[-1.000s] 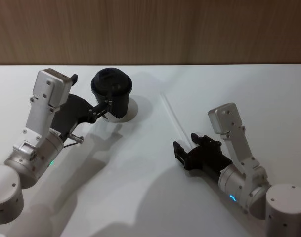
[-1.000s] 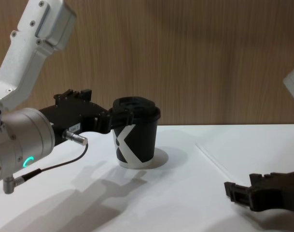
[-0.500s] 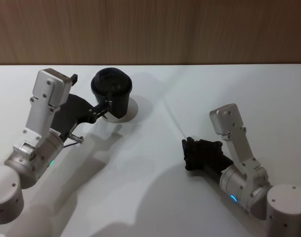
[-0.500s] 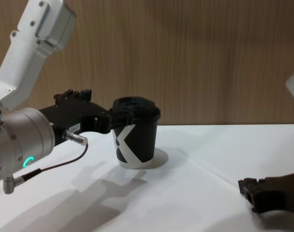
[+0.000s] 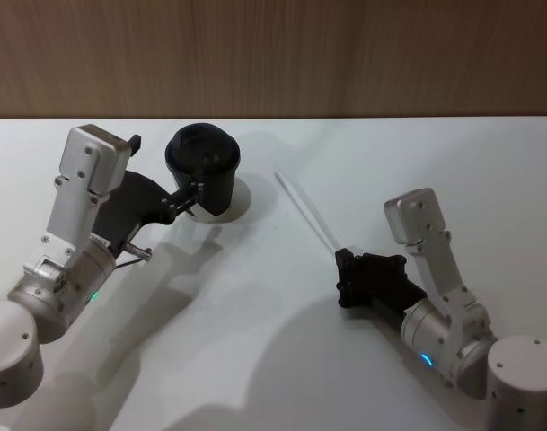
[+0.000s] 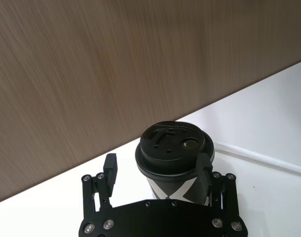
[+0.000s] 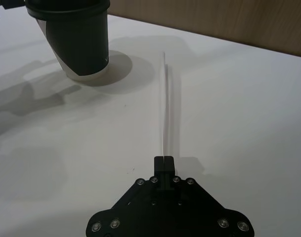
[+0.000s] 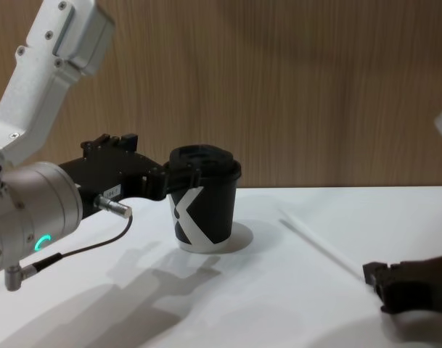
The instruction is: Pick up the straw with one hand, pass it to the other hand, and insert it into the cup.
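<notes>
The black cup (image 5: 203,162) with a white X mark (image 8: 202,210) and a black lid stands upright at the table's back left. My left gripper (image 5: 199,185) is open, one finger on each side of the cup (image 6: 172,145); one finger touches it and the other stands a little apart. The thin translucent straw (image 5: 306,213) runs across the table's middle right, pointing away toward the wall. My right gripper (image 5: 342,260) is shut on its near end (image 7: 163,160). The rest of the straw (image 7: 164,123) sticks out in front of the fingers, and its far end is near the cup (image 7: 76,39).
A thin dark cable with a metal plug (image 8: 112,208) hangs from my left wrist beside the cup. A wooden wall (image 5: 345,54) closes off the back of the white table (image 5: 255,341).
My right gripper went from open to shut on the straw's near end and drew back slightly. The straw's far end swung left. The left gripper and the cup stayed still.
</notes>
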